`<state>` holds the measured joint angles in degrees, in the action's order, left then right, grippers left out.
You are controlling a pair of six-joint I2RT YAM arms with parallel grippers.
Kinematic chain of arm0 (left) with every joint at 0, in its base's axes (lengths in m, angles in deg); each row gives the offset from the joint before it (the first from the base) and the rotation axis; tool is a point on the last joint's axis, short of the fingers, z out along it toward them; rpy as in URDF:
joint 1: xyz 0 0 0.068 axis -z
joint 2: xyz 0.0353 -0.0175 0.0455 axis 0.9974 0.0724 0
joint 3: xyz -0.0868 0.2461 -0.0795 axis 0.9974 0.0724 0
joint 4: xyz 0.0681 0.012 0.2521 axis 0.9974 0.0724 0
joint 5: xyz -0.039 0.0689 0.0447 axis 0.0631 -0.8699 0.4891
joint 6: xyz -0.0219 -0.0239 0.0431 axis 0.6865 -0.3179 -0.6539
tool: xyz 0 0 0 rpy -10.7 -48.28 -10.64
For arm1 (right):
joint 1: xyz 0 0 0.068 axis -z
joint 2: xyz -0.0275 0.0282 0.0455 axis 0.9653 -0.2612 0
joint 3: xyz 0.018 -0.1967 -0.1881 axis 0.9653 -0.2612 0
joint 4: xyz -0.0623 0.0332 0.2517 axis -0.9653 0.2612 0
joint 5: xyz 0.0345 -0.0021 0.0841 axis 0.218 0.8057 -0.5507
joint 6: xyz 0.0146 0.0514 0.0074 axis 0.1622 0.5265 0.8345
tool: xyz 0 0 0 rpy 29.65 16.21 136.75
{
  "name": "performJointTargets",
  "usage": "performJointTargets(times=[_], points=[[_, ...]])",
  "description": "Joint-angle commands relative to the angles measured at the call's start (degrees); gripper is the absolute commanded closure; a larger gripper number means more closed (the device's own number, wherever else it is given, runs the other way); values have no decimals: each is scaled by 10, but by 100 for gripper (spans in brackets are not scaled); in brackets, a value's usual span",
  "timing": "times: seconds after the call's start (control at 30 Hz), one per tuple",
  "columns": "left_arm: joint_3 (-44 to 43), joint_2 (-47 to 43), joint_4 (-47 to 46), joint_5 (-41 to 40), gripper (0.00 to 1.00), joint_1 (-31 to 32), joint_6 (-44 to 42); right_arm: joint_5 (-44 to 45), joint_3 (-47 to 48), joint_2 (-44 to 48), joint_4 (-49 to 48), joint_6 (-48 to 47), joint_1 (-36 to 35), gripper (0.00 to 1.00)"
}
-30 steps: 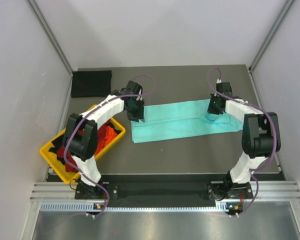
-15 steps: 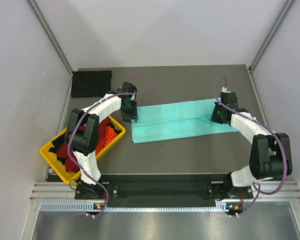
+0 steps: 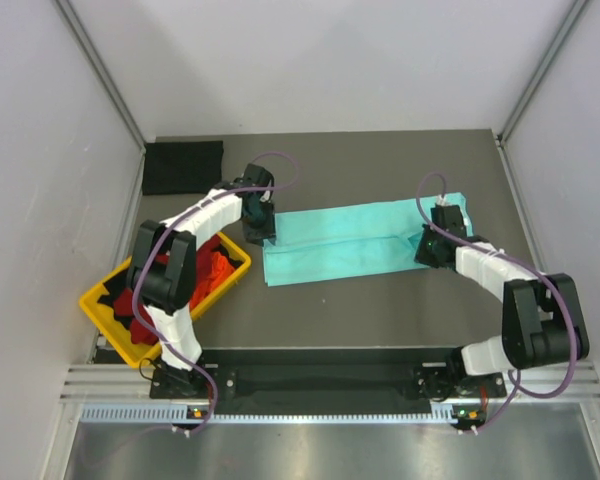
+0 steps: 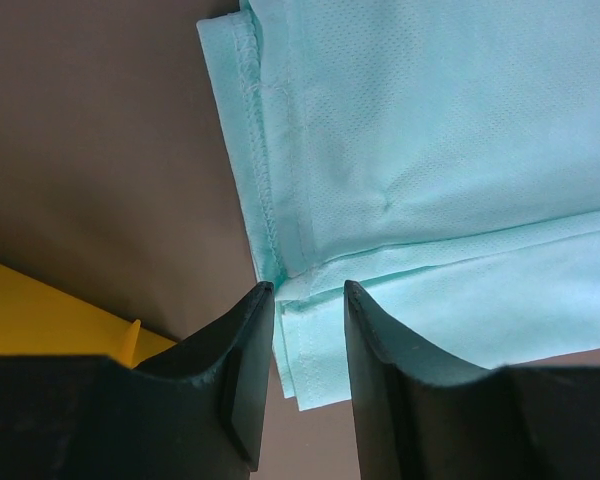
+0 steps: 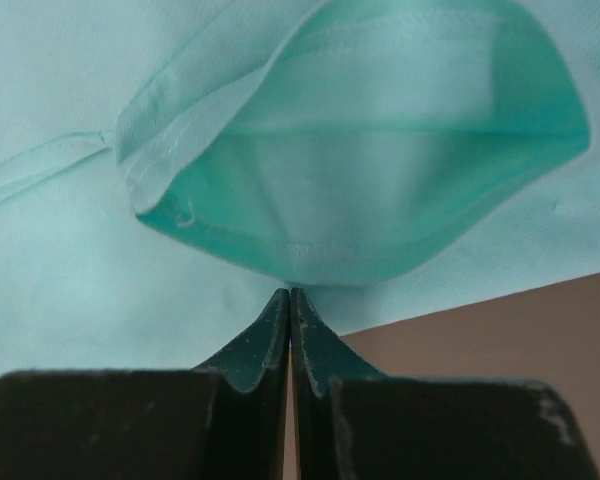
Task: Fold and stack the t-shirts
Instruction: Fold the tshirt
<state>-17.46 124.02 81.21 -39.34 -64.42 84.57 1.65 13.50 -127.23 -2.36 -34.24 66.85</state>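
Left of the mint-teal t-shirt (image 3: 350,245) on the worktop (image 3: 380,300), my left arm (image 3: 195,222) hides part of the yellow tray (image 3: 115,340). I see the left pincer (image 4: 305,300) spread at the shirt's hem and the right pincer (image 5: 290,295) pressed together at a sleeve opening, perhaps nipping cloth

The left arm (image 3: 195,222) hides part of the yellow tray (image 3: 100,327) and the red shirt (image 3: 217,270) inside; both wrist views cut off the mint-teal t-shirt (image 4: 430,150).
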Motion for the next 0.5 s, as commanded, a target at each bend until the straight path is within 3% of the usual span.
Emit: performJointTargets(times=[0.0, 0.23, 0.47], points=[[0, -23, -17, 1, 60, 3, 5, 32, -13, 32, -21, 35, -20, 100], [-14, -22, -32, 41, 60, 9, -1, 66, 9, 71, 14, 47, -22, 100], [-17, -64, -177, 188, 61, 55, 76, 66, 121, 35, 30, 15, 38, 94]])
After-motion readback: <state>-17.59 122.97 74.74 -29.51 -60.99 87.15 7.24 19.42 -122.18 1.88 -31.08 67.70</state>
